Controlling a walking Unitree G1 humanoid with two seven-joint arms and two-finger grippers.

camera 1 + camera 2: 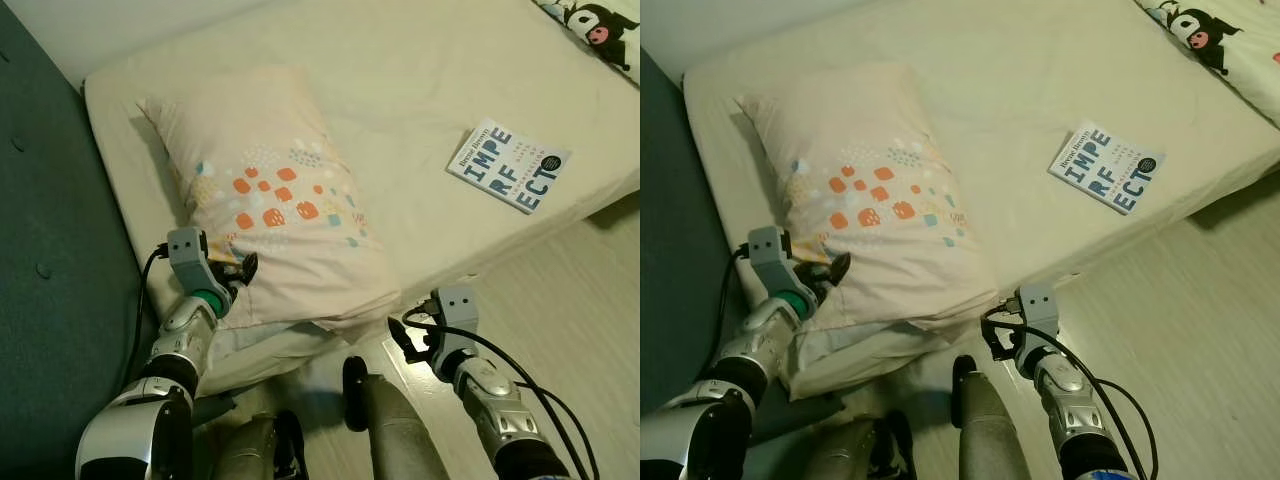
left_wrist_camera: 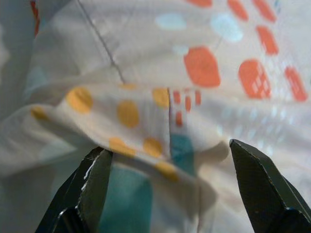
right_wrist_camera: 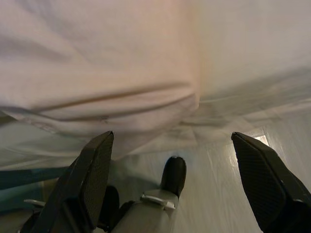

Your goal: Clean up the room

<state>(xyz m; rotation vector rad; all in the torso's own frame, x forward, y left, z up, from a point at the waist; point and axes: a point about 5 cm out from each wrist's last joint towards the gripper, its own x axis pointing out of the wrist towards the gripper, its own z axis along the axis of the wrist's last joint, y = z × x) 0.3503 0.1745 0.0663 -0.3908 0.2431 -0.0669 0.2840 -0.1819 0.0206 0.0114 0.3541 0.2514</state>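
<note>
Left gripper (image 2: 167, 182) fingers apart at pillow (image 1: 270, 190) edge, no grip yet. Right gripper (image 3: 170, 184) spread, empty. Book (image 1: 508, 165) untouched on bed (image 1: 400, 70). Cleanup barely begun.

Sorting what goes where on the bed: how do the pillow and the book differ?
The pillow is large, soft and wrinkled, with orange and blue dots; the book is small, flat and stiff, white with bold lettering. The pillow overhangs the mattress edge by the right gripper; the book lies fully on it. Both rest on the mattress.

Teal headboard (image 1: 40, 250), pale wood floor (image 1: 580, 310)
</note>
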